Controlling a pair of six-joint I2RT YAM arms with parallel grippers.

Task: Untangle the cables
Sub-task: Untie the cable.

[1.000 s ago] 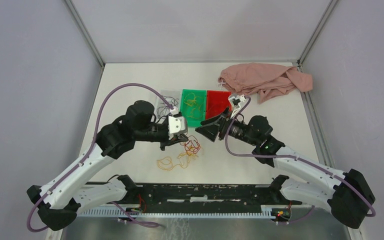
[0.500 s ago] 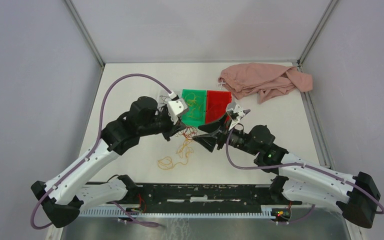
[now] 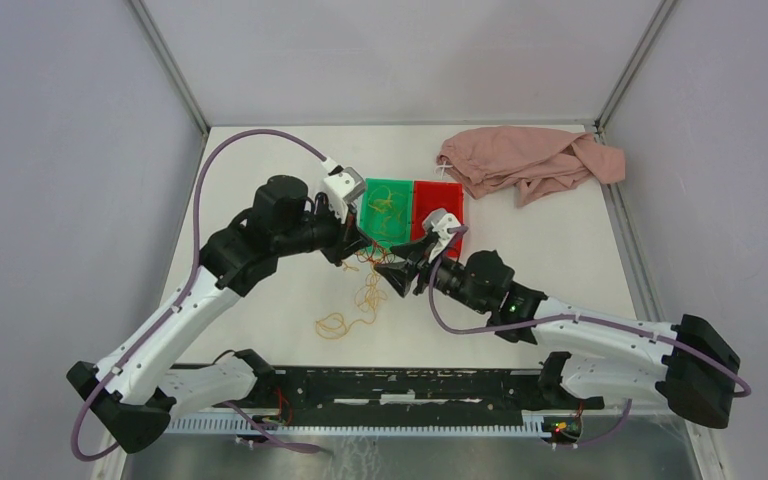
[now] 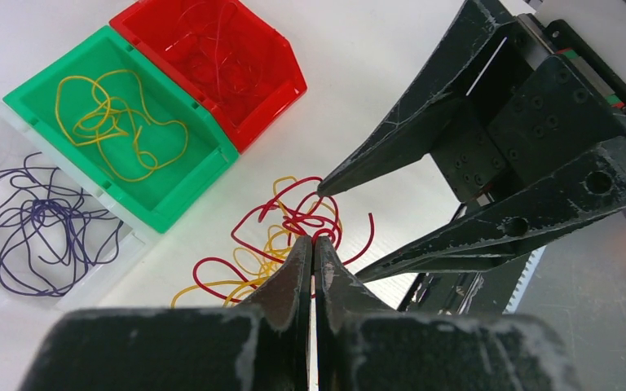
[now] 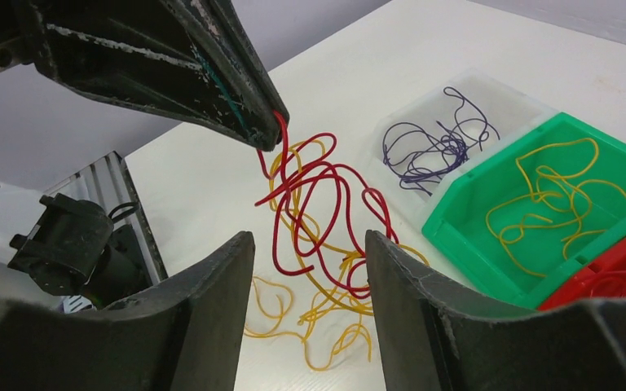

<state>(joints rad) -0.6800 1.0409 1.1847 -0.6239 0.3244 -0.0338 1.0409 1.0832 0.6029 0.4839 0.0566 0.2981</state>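
Observation:
The cables (image 5: 324, 169) are a loose tangle of red and yellow strands. It hangs from my left gripper (image 4: 314, 242), which is shut on a red strand at its top. Its yellow loops (image 3: 335, 325) trail down onto the white table. My right gripper (image 5: 308, 240) is open just in front of the tangle, a finger on either side of the lower loops and not touching them. In the top view my left gripper (image 3: 352, 250) and my right gripper (image 3: 392, 272) meet tip to tip near the bins.
Three bins stand side by side behind the tangle. The green bin (image 4: 212, 155) holds yellow cables, the red bin (image 4: 289, 77) holds red ones and the clear bin (image 4: 126, 244) holds purple ones. A pink cloth (image 3: 530, 160) lies at the back right.
My left gripper has moved back toward the bins, lifting the tangle with it. My right gripper has moved left up to the tangle, and its jaws have narrowed slightly.

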